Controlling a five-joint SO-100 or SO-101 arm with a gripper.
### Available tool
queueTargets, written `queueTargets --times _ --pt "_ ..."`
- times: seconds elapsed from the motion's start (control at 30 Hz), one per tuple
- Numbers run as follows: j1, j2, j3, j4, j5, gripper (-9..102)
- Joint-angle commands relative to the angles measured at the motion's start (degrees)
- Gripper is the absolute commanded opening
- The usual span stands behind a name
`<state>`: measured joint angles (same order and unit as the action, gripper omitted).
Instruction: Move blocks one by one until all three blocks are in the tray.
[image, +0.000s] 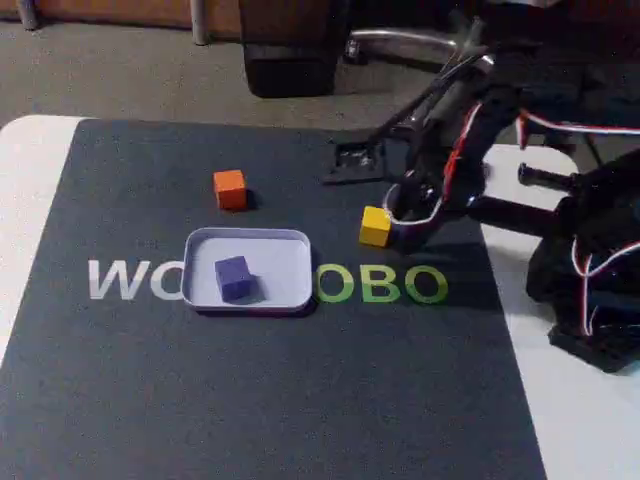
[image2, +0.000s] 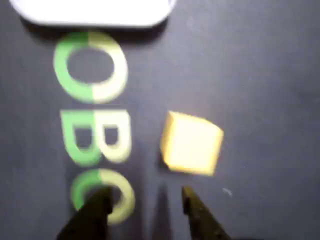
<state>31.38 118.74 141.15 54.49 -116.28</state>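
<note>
The dark mat (image: 280, 400) with its white and green lettering covers most of the white table (image: 30, 170), and everything sits on it. Taking the tray (image: 295, 262) as the landmark: this shallow pale dish lies over the middle of the lettering in the fixed view, and the purple block (image: 233, 277) already rests inside it, toward its left half. The black arm (image: 470, 130) with red and white cabling reaches in from the tray's right. The orange block (image: 230, 189) stands above and slightly left of the tray, apart from its rim. The yellow block (image: 375, 226) sits to the tray's right, just above the green letters (image: 380, 285), with the gripper (image: 405, 215) right beside it.

In the wrist view the tray's edge (image2: 95, 15) shows at the top, and the yellow block (image2: 192, 143) lies below it, blurred. The gripper (image2: 145, 200) has its two dark fingers (image2: 97, 210) spread with nothing between them; the block lies ahead of them and offset toward the right finger, so it is not yet bracketed.

The cube looks matte, rigid and light, so a modest pinch on two opposite flat faces should hold; it sits slightly turned, and a corner grip could let it twist out. Nothing blocks the way to the tray except its thin rim and the purple block inside.
</note>
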Motion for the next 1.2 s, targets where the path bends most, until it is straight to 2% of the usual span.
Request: queueTargets --times 0.0,0.13,0.27,1.17 --pt "-1.1 -6.4 -5.6 -2.7 5.2 16" --pt "-0.6 -13.1 -12.4 -2.9 10.7 16" --pt "0.3 -12.8 -13.0 -3.1 11.7 17" --pt "7.8 -9.8 -9.8 -5.4 3.7 17"
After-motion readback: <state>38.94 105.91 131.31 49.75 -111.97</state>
